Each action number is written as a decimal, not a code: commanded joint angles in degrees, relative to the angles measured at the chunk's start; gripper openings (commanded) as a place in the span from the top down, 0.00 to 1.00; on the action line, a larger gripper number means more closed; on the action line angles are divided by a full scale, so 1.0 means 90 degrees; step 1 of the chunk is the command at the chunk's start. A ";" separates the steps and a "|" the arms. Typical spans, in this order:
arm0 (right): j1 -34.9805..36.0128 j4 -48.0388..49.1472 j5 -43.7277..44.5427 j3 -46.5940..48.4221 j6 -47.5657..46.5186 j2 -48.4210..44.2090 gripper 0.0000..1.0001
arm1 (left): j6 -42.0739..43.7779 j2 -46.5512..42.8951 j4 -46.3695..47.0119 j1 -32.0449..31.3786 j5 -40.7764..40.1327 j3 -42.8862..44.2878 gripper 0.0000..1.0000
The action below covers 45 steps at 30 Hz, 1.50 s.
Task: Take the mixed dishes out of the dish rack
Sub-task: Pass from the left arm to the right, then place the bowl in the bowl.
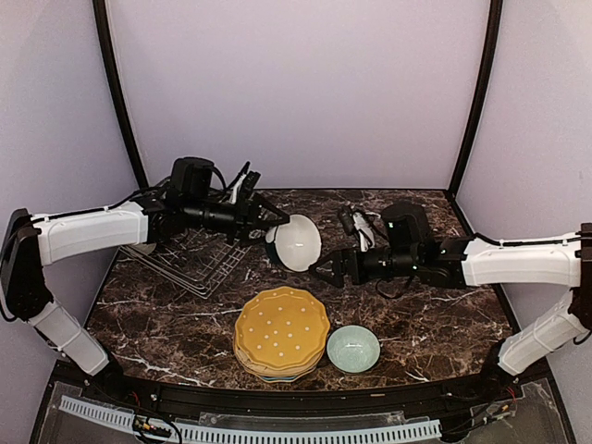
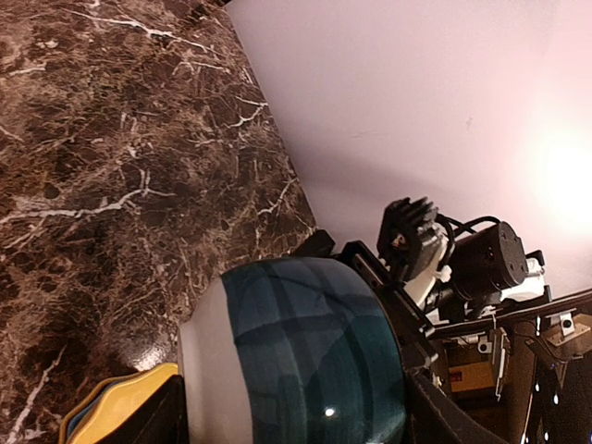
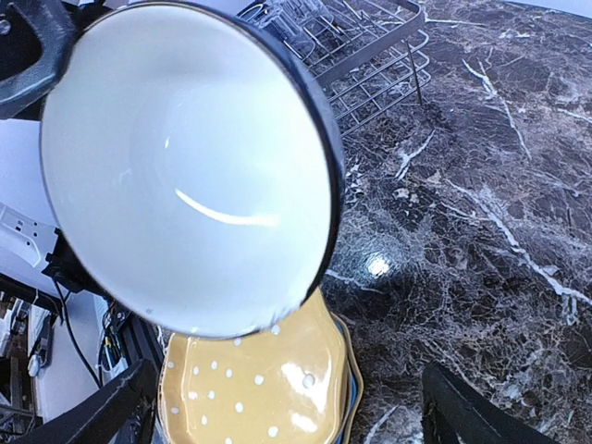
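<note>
Finding: the white bowl (image 1: 296, 243) is outside the dish rack (image 1: 190, 259). It is carried on edge above the marble table (image 1: 435, 314), between the rack and my right claw (image 1: 324, 270). Its mouth faces that claw, and its glossy interior takes up the upper left of the right wrist view. The left wrist camera shows only its teal outer wall.

My left claw (image 1: 268, 228) is clamped across the bowl. The contact itself is hidden behind the wall, so I judge the hold to be a wide grip rather than confirm it. My right claw stands spread and empty, with its tips just beside the bowl's lower edge.

The stack of plates (image 1: 282, 331), yellow on top, sits nearer the bases. A small pale green bowl (image 1: 352, 349) sits just beside it. My left arm covers part of the rack, so I cannot tell whether any dishes remain inside.

Risks noted:
- A wide grip across a glazed, tilted bowl can let it pivot or slide out, and it would drop onto hard stone or the plates.
- The spread right fingers are close enough to knock the rim if either arm drifts.
- If this is a handover, the bowl falls if my left claw lets go before the right one closes.
</note>
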 commanded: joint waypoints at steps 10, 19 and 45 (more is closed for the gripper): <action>-0.0166 0.0394 0.0425 -0.0470 0.0304 -0.0414 0.44 | -0.0303 0.0155 0.1126 -0.0807 0.0564 -0.0289 0.64; -0.0195 0.0389 0.0230 -0.0429 0.0344 -0.0286 0.79 | -0.0482 0.0457 0.1447 -0.1052 0.0695 -0.0276 0.65; -0.0139 -0.3691 0.0068 -0.0264 -0.0762 -0.1891 1.00 | 0.1754 -0.0342 -0.1048 -0.0253 -0.0909 0.0146 0.01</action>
